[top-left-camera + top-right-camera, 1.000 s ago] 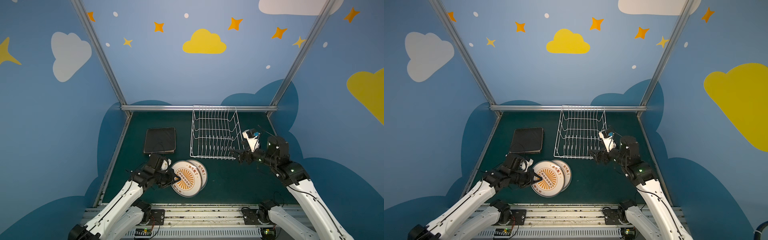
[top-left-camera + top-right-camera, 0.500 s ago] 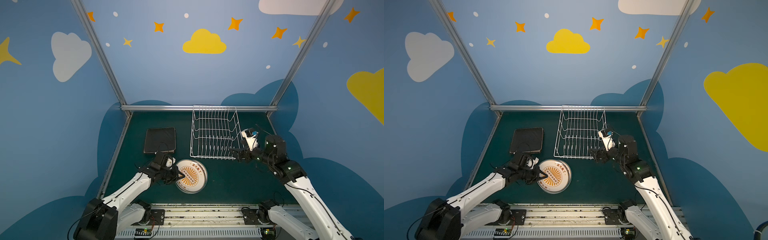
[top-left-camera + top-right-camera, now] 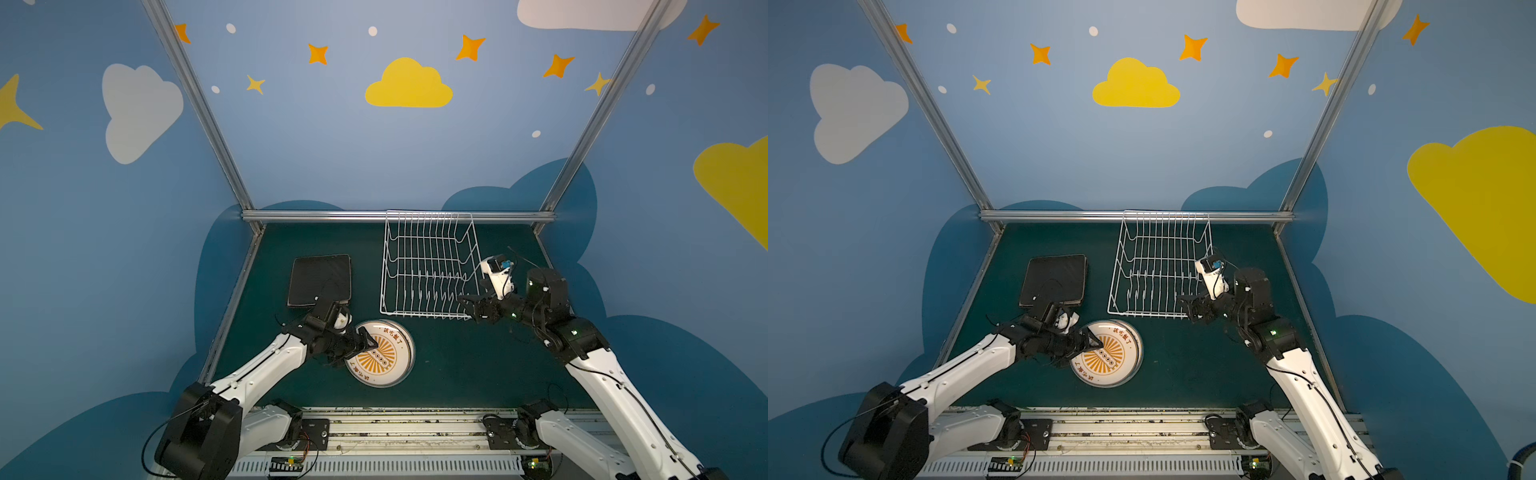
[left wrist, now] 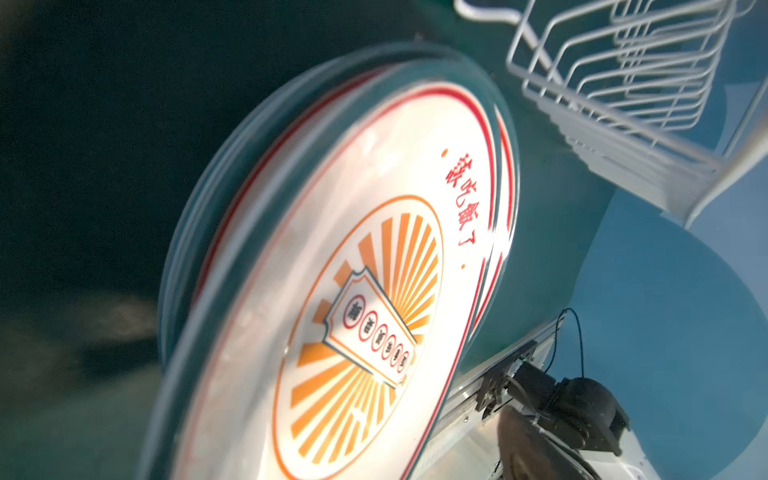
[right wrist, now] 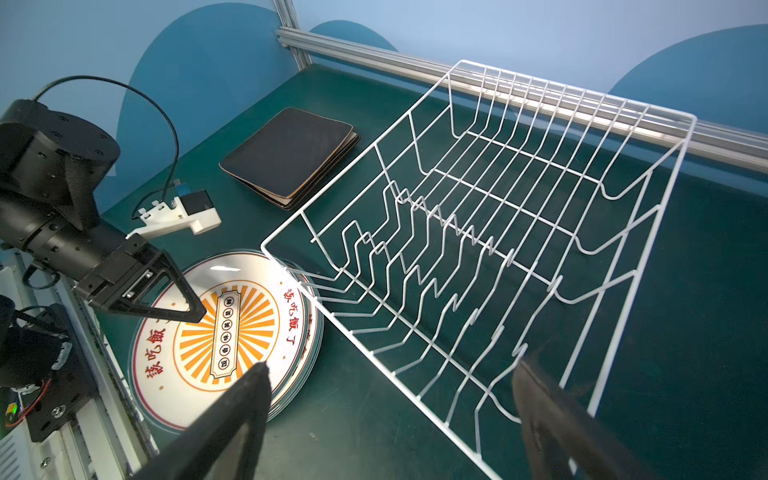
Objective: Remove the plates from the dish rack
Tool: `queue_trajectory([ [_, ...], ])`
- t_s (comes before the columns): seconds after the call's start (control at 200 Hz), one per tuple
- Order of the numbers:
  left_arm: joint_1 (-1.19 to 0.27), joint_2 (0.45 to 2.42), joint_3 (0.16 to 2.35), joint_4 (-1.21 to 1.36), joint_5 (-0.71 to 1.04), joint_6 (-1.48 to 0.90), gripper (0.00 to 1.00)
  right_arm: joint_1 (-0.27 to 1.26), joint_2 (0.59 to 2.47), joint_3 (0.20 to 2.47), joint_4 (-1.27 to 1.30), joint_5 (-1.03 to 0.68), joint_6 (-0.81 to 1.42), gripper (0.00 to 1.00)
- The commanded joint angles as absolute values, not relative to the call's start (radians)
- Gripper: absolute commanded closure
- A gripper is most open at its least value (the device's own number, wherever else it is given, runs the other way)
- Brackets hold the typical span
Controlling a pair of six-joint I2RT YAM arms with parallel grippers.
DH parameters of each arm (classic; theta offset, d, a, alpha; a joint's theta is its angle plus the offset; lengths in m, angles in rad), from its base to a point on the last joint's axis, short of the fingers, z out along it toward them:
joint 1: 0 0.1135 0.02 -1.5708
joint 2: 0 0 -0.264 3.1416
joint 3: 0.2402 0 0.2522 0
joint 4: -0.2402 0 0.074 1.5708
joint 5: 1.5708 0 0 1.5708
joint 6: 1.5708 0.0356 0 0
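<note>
Dish rack (image 3: 428, 266) stands empty, and the round plates (image 3: 390, 361) lie stacked under the left gripper (image 3: 369, 337), whose fingers are apart. The right gripper (image 3: 466, 308) is apart too, so I judge that both arms need only draw back.

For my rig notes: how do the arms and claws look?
The left arm and right arm are white with black joints. The left claw and right claw are black; the left's fingers are open triangular frames. Its white camera mount carries a blue plug and looping black cable.
</note>
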State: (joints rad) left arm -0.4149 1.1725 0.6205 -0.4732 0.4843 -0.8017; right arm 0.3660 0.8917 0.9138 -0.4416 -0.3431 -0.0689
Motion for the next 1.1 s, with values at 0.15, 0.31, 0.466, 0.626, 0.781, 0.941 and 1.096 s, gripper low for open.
queue_trajectory([
  [0.15,-0.416,1.205,0.743,-0.692,0.384,-0.745,0.01,0.373,0.899,0.909,-0.415,-0.341,-0.068,0.10],
  [0.31,-0.418,1.236,0.801,-0.772,0.341,-0.723,0.01,0.373,0.897,0.899,-0.405,-0.336,-0.062,0.10],
  [0.466,-0.417,1.264,0.828,-0.793,0.349,-0.712,0.01,0.373,0.894,0.891,-0.408,-0.325,-0.046,0.10],
  [0.626,-0.418,1.287,0.842,-0.827,0.338,-0.682,0.01,0.373,0.894,0.883,-0.403,-0.327,-0.027,0.10],
  [0.781,-0.418,1.247,0.890,-0.879,0.254,-0.666,0.01,0.372,0.879,0.858,-0.384,-0.259,-0.008,0.10],
  [0.941,-0.425,1.158,0.950,-0.849,0.112,-0.566,0.01,0.351,0.829,0.817,-0.315,-0.135,0.059,0.10],
  [1.096,-0.427,1.025,0.928,-0.727,-0.128,-0.447,0.01,0.295,0.792,0.784,-0.265,-0.040,0.107,0.10],
])
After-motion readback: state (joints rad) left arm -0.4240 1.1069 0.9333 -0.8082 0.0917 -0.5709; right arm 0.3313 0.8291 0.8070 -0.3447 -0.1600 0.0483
